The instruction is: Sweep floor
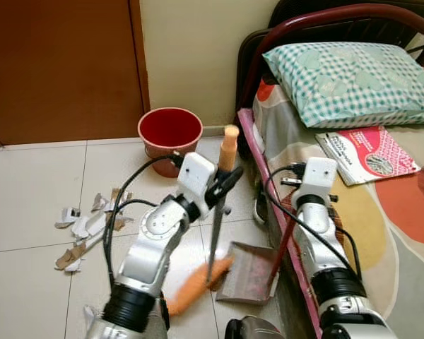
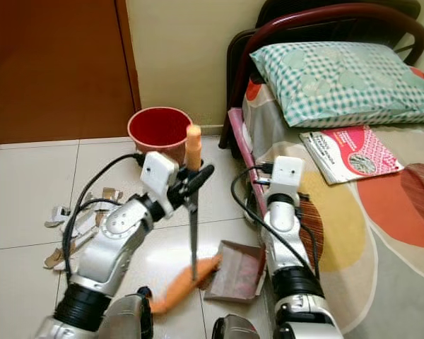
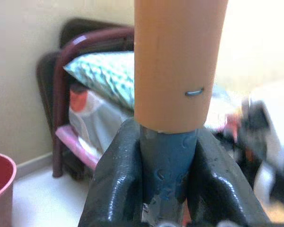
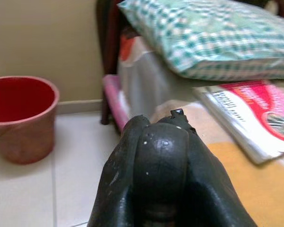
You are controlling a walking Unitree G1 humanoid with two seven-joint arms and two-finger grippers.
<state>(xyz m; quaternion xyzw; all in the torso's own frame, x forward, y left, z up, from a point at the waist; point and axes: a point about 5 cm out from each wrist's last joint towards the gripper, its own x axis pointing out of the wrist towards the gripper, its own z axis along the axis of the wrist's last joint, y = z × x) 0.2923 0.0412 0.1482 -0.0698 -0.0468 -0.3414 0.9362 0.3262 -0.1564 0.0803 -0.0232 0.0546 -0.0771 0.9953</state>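
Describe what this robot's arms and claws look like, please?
Both arms are made of silver metal segments with black ribbed collars near the bottom and a boxy white wrist block at the end. Loose black cables loop along the outside of each. The left claw has two long, glossy black fingers; the right claw has the same rounded black rubbery look.

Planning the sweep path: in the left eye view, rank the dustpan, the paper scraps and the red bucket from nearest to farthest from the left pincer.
1. Red bucket, just beyond the left pincer, by the wall.
2. Dustpan, below it, beside the bed.
3. Paper scraps, farthest, out to the robot's left on the tiles.

Bucket and dustpan are nearly too close to call.
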